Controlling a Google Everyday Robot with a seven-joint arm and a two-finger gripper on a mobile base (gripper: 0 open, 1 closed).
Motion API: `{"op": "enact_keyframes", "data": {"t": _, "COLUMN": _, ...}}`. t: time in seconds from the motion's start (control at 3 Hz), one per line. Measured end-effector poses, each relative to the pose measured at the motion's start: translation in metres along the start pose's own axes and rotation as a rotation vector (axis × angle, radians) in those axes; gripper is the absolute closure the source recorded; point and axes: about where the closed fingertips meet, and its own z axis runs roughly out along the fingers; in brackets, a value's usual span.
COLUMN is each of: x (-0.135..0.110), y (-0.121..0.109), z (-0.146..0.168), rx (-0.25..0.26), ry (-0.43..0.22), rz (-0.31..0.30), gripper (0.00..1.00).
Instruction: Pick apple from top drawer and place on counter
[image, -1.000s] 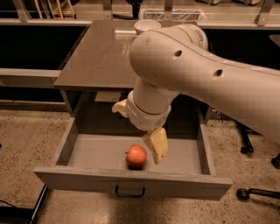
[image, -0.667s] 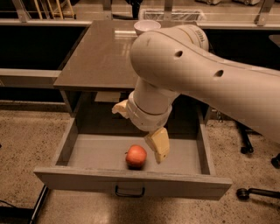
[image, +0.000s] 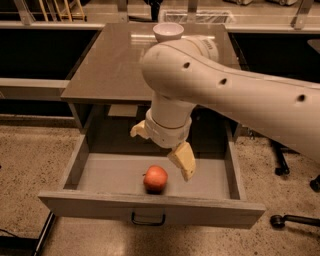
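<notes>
Tool, fingers spread, hangs over open top drawer, higher than apple; drawer's left floor free. Table front free; white bowl at rear.

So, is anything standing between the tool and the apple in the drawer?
Nothing visible does. The tool hangs open over the pulled-out top drawer, above the apple and slightly to its right in the view, with only bare drawer floor near them. A white bowl stands at the far edge of the counter.

Office or lab workspace: speckled hard floor, wheeled chair bases off the bench's right edge, wire basket past its back edge. Gripper, fingers spread, hangs over the drawer.
</notes>
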Motion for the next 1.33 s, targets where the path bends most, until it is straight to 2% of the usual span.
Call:
{"op": "enact_keyframes", "data": {"t": 0.33, "x": 0.029, "y": 0.004, "z": 0.034, "rx": -0.04, "ry": -0.005, "rz": -0.127, "gripper": 0.0}}
{"op": "enact_keyframes", "data": {"t": 0.67, "x": 0.033, "y": 0.001, "z": 0.07, "rx": -0.091, "ry": 0.022, "rz": -0.296, "gripper": 0.0}}
{"op": "enact_keyframes", "data": {"t": 1.0, "x": 0.045, "y": -0.003, "z": 0.099, "rx": -0.123, "ry": 0.025, "rz": -0.389, "gripper": 0.0}}
{"op": "enact_keyframes", "data": {"t": 1.33, "x": 0.049, "y": -0.009, "z": 0.118, "rx": -0.129, "ry": 0.02, "rz": -0.459, "gripper": 0.0}}
